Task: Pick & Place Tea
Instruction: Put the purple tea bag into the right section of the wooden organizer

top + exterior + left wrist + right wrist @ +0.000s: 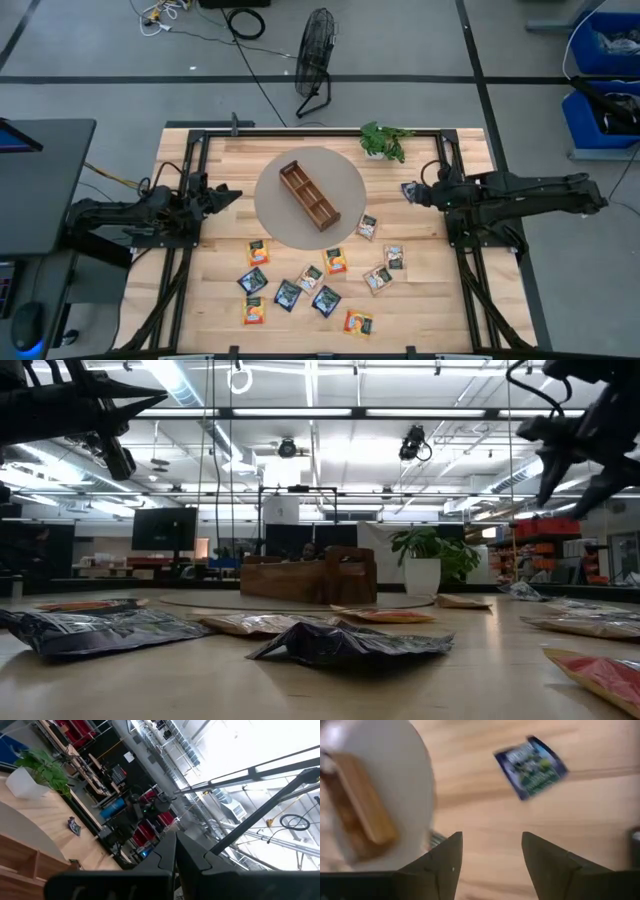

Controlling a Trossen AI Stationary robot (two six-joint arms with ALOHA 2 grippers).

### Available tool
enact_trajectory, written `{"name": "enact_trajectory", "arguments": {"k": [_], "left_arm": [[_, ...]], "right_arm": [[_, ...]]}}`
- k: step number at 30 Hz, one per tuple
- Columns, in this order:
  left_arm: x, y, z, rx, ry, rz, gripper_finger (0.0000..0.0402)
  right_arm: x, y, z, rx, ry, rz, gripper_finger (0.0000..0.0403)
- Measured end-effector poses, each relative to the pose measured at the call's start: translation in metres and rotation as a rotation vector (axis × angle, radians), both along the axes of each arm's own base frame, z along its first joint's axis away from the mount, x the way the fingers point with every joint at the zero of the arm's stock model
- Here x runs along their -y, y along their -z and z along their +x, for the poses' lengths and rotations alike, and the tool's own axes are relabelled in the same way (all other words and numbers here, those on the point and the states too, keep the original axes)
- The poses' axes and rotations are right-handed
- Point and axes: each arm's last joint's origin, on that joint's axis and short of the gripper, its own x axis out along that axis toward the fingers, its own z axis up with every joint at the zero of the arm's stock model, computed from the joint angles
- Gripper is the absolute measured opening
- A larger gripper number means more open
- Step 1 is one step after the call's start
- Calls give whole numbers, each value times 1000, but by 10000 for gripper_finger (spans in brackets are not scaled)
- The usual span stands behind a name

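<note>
Tray (309,196) on mat (345,176) (sachets (318,280) before).

Grey floor (90,60), black fan (315,60), blue bins (600,60).

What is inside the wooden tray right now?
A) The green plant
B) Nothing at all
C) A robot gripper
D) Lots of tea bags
B: from above, the wooden tray on the round mat shows three bare compartments, while the tea sachets all lie on the table and the plant stands at the far edge.
</note>
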Motion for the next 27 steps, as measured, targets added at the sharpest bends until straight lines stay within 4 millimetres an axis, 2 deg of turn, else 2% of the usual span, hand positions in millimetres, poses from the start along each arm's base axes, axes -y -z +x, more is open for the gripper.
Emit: {"name": "enact_trajectory", "arguments": {"k": [3, 6, 8, 10, 19, 27], "left_arm": [[0, 0, 0, 2, 4, -12, 14], [0, 0, 0, -1, 1, -2, 14], [0, 0, 0, -5, -7, 22, 14], [0, 0, 0, -6, -8, 24, 14], [0, 0, 0, -2, -10, -5, 14], [0, 0, 0, -2, -10, -4, 14]], "right_arm": [[3, 4, 0, 16, 87, 12, 213], [5, 6, 10, 141, 144, 36, 213], [5, 8, 15, 188, 131, 34, 213], [6, 12, 18, 157, 80, 28, 212], [14, 12, 33, -103, -433, -205, 190], [25, 31, 42, -360, -721, -170, 187]]}}
